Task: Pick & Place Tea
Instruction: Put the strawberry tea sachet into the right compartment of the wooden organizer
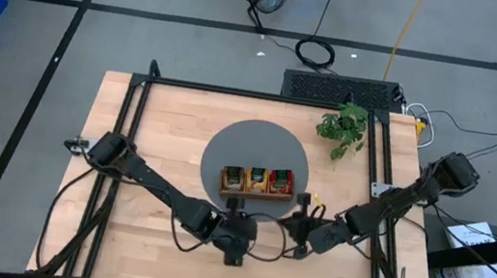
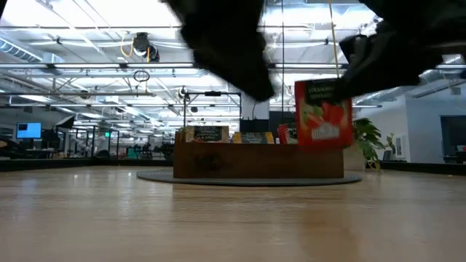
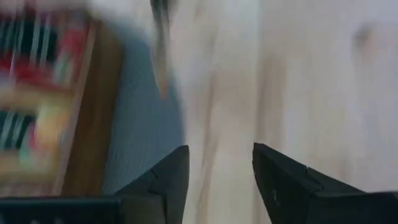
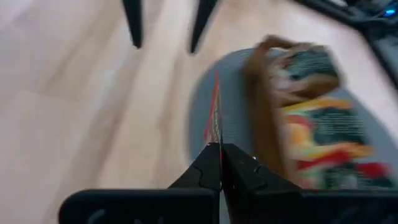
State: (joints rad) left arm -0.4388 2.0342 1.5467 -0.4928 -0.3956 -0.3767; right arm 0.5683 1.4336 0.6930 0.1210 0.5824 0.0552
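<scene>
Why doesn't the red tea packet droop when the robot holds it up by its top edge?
The red tea sachet hangs flat and upright from the right gripper, so it is probably fairly stiff. It is thin, seen edge-on in the right wrist view, so likely very light. Pinched only at one edge, it might swing or slip.

1. The robot has two dark, near-black arms built of slim tubular links with thicker rounded joint housings.
2. The black left arm (image 1: 141,175) carries thin black cables that loop loosely beside its links.
3. The black right arm (image 1: 396,201) ends at a bulky rounded shoulder housing.
4. The left gripper (image 3: 219,180) has two matte black, wedge-shaped fingers with angular faceted edges.
5. The right gripper (image 4: 221,163) has matching black tapered fingers set on a flat black crossbar.
</scene>
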